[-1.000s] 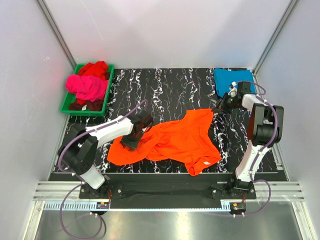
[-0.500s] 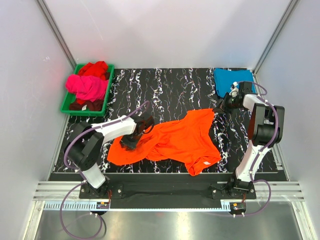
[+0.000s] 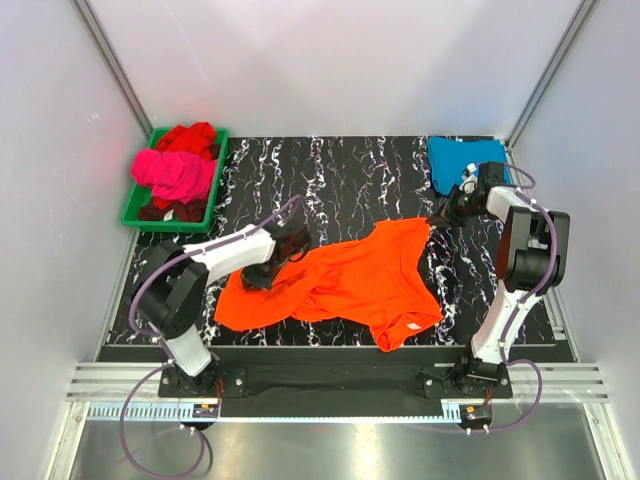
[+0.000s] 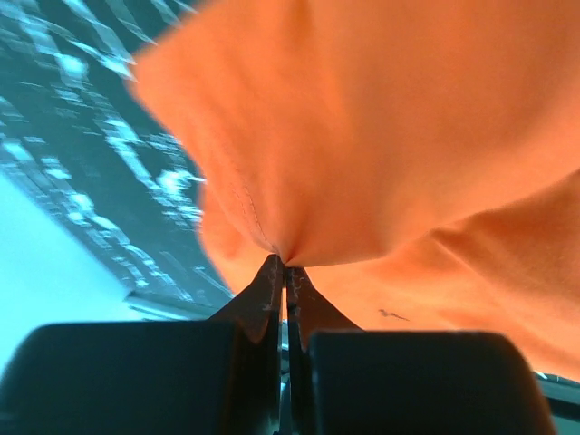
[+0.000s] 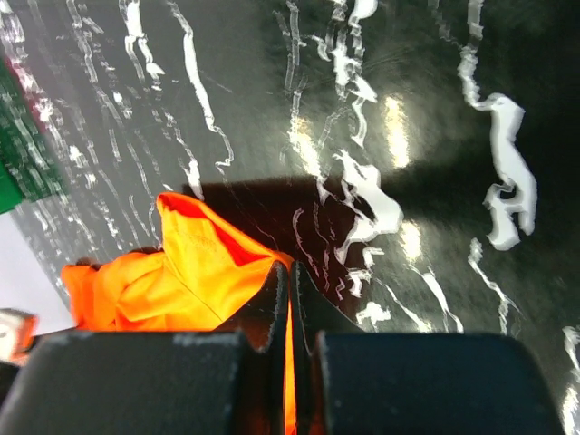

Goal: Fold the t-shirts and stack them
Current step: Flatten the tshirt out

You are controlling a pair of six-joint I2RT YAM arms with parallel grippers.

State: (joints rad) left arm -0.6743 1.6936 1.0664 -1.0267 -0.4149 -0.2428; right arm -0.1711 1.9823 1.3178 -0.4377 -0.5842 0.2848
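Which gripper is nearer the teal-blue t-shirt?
Right. The right gripper, pinching the orange t-shirt, is close beside the teal-blue t-shirt; the left gripper grips the orange one's opposite end.

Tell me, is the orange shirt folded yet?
Not yet. The orange shirt lies spread and rumpled on the table, with the left gripper and right gripper each pinching an edge.

tray far-left, shirts heaped in it | spread shirt centre-front | folded shirt far-right
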